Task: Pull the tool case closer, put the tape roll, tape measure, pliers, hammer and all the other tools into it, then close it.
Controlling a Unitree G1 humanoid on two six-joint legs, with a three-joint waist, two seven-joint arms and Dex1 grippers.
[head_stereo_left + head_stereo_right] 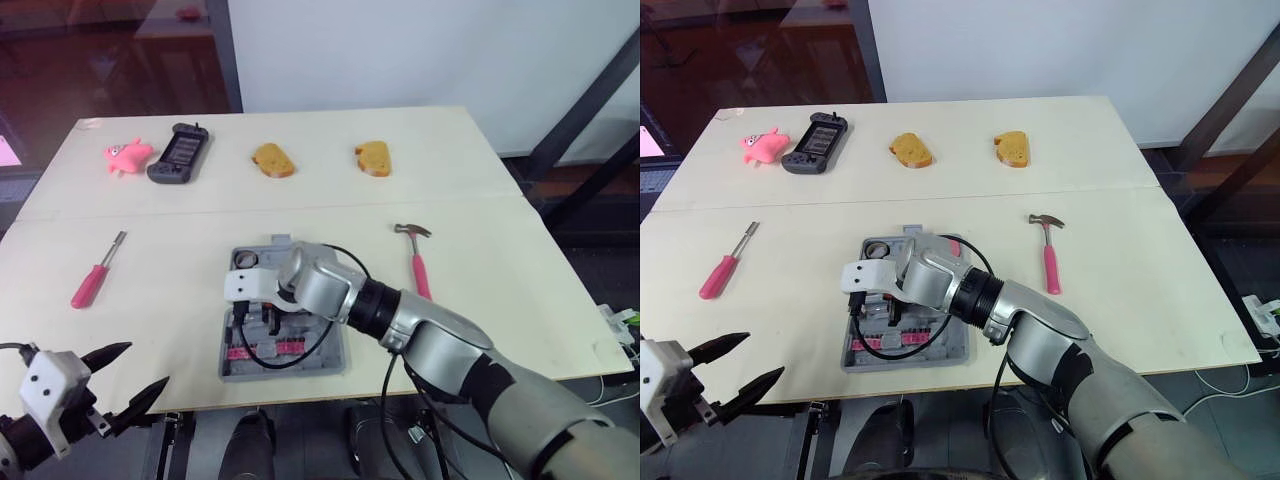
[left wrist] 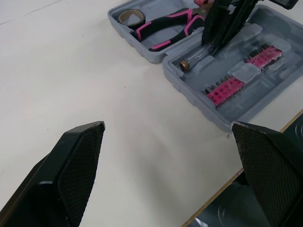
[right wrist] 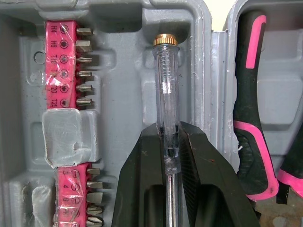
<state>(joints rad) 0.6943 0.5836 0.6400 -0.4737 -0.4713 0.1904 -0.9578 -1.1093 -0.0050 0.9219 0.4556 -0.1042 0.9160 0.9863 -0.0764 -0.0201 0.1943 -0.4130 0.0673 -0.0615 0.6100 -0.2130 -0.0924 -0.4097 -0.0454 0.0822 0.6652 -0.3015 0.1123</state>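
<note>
Currently right fingers (image 3: 142, 189) are clamped on the clear tester screwdriver (image 3: 165, 80), low in the open tool case (image 1: 335, 365) near the tabletop (image 1: 480, 200) front edge. Left fingers (image 2: 75, 165) spread wide, empty. Hammer (image 1: 420, 265) lies right of case.

Grey tool case (image 1: 952, 352), pink hammer (image 1: 1048, 262)

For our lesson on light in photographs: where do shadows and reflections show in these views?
Left eye view: the dark glossy surface behind the table mirrors pale light. Left wrist view: a faint, soft shadow lies on the table ahead of the left gripper. Right wrist view: bright glints run along the clear tester screwdriver in the right gripper.
</note>
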